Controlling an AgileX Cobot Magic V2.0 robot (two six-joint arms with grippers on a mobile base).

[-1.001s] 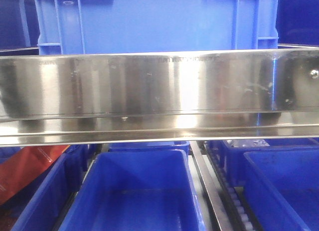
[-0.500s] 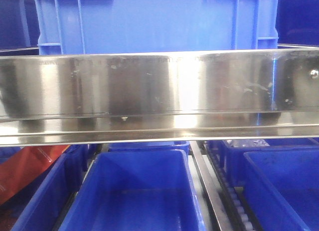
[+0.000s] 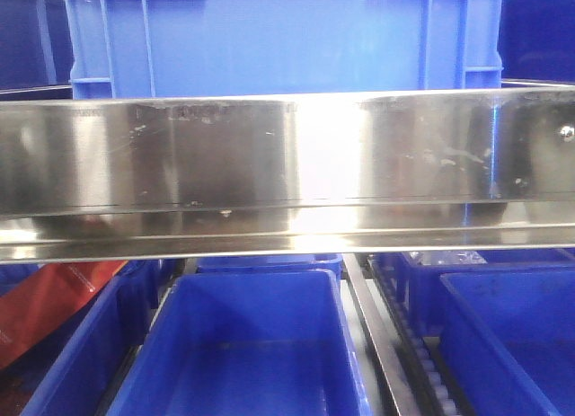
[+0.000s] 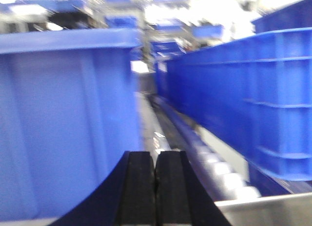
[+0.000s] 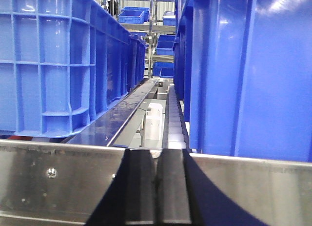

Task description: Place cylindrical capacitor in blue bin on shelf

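Observation:
The cylindrical capacitor is out of view in every frame. The shelf's wide shiny steel rail [image 3: 287,164] spans the front view, with a large blue bin [image 3: 269,39] on the level above it and an empty blue bin [image 3: 252,344] below it. Neither gripper shows in the front view. My left gripper [image 4: 156,154] is shut, pads together with nothing visible between them, and points along a roller track [image 4: 219,170] between two blue bins. My right gripper [image 5: 156,152] is shut too, just in front of the steel rail [image 5: 58,182], facing the gap between two blue bins.
More blue bins stand at the lower right [image 3: 512,335] and lower left [image 3: 81,362]; a red packet [image 3: 54,299] lies in the left one. Blue bin walls close in on both sides of each wrist view [image 4: 63,123] [image 5: 243,74]. The left wrist view is blurred.
The bright reflection on the steel rail has drifted a little to the left. The bins and the rail stay where they were.

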